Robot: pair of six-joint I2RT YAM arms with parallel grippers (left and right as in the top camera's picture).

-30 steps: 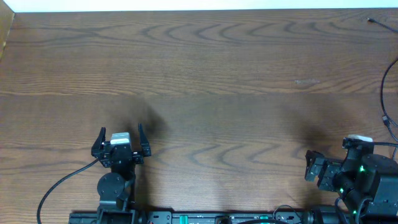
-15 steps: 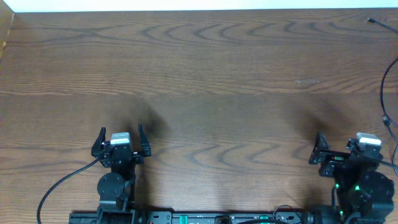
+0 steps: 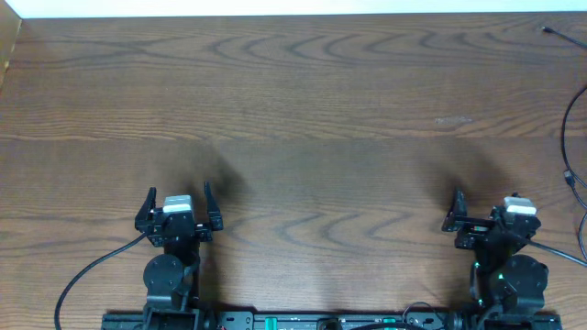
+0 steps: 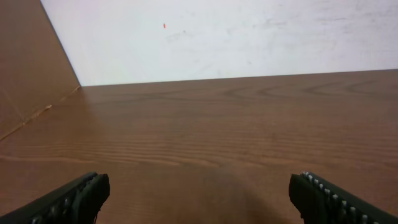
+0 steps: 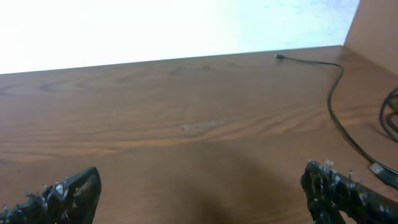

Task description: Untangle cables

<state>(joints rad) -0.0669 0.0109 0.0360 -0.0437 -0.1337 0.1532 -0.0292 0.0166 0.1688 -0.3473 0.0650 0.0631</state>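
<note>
No wound bundle lies between or ahead of either gripper on the worktop point(image 3: 303, 110). The only cables point(image 5: 339, 112) in sight are thin black cords running along the far right edge, ahead of and to the right of the right gripper point(image 3: 481, 217). One plug end point(image 5: 280, 56) rests well ahead of it near the back of the worktop, and another small connector point(image 5: 378, 168) lies just beside its right finger. Whether these cords are part of a tangle or already lie separate is hard to judge, since most of their run falls outside every view.

To do the step well, I would judge the right arm the one to work: reach forward and rightward to a free stretch of cord, close on it away from any crossing, and draw it inward onto bare wood so the other arm can share the pull. Pinching low and squarely matters, as so thin a cord could slip past the fingertips.

The right gripper stands with fingers wide apart, holding nothing and touching nothing. The left gripper point(image 3: 177, 209) likewise has its fingers spread wide, with only bare wood ahead of it.
</note>
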